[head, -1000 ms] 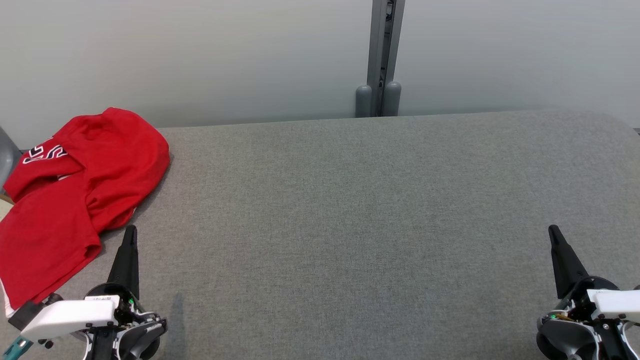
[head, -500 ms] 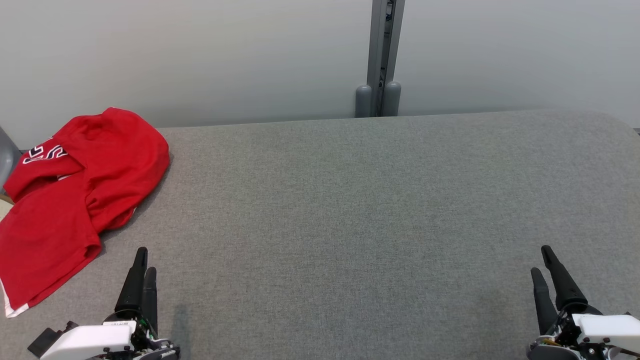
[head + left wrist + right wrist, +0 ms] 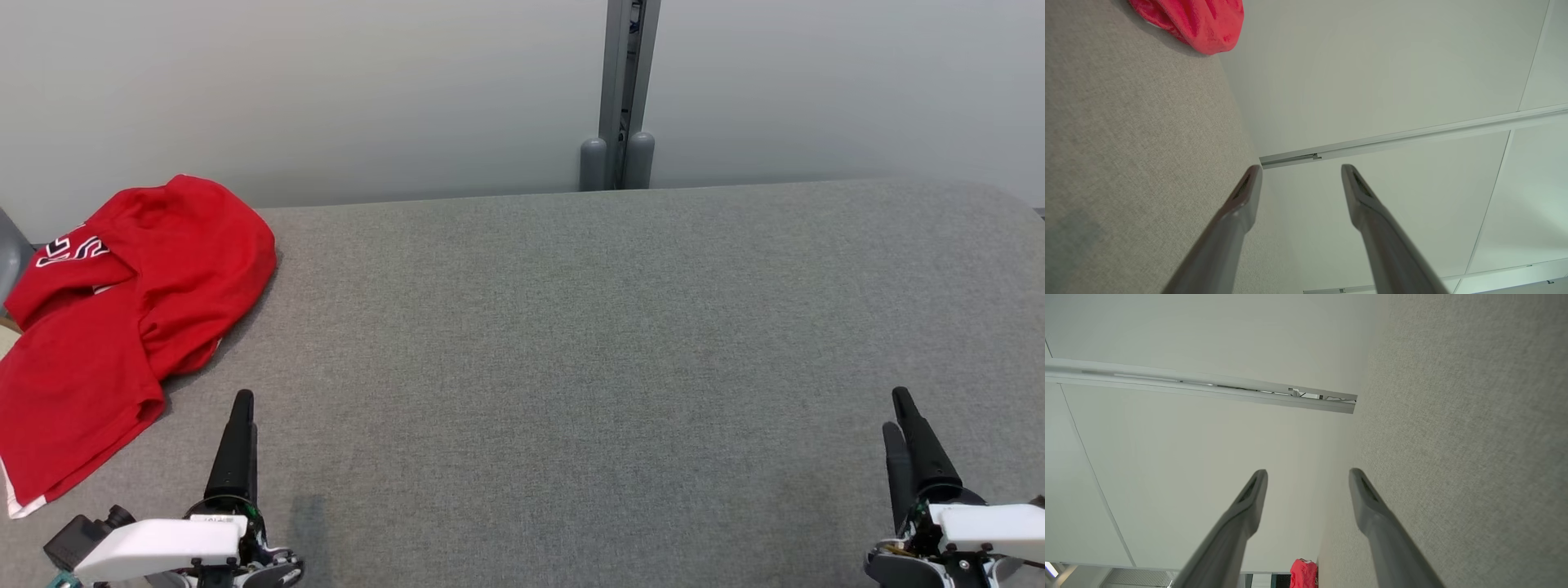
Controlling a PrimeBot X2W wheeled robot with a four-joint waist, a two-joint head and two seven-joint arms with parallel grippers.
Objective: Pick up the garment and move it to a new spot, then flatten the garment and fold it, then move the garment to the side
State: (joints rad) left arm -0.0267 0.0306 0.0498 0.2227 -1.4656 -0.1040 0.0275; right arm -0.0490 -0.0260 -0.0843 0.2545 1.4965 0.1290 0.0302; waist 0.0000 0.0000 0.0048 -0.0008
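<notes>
Two sets of jaws hung above the near edge of the grey fabric counter [image 3: 571,343], one toward each end. The left jaws stood wide and held nothing, their dark fingers [image 3: 1237,212] well apart in the left wrist view. In the head view those fingers [image 3: 235,449] lined up one behind the other over the counter's near left part, pointing toward its far edge. The right jaws were also spread wide and empty, with their fingers [image 3: 1372,506] parted in the right wrist view. In the head view they [image 3: 918,445] rose over the counter's near right part.

The red garment [image 3: 122,318] lay crumpled at the counter's far left corner. It was bunched in soft folds, with white-and-black lettering showing on one fold, and its lower part ran down along the counter's left side. It sat well apart from both pairs of jaws, nearer the left pair. A corner of it [image 3: 1196,20] showed in the left wrist view, and a small red patch [image 3: 1303,573] in the right wrist view.

A pale wall [image 3: 326,90] stood behind the counter's far edge, with a grey upright post [image 3: 624,90] rising near the middle of that edge.
</notes>
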